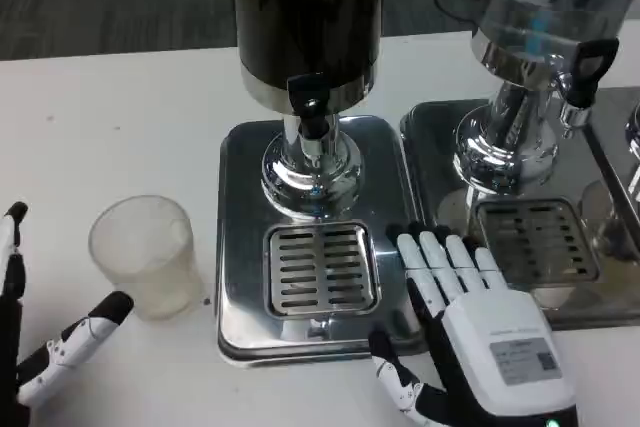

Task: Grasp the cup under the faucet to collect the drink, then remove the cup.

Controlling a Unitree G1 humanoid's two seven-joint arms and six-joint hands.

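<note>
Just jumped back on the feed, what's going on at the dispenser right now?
The clear plastic cup stands on the white table, left of the dark drink dispenser, not under its faucet. The left robot hand is open beside the cup, fingers apart, not gripping it. The right robot hand lies flat and open on the right edge of the dispenser's steel base, next to the drip grate. Nothing is held.

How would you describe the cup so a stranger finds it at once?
Start at the dark drink dispenser on its steel tray. Just left of that tray, on the white table, stands the cup. It alone is translucent plastic, empty and upright, near the left hand.
</note>
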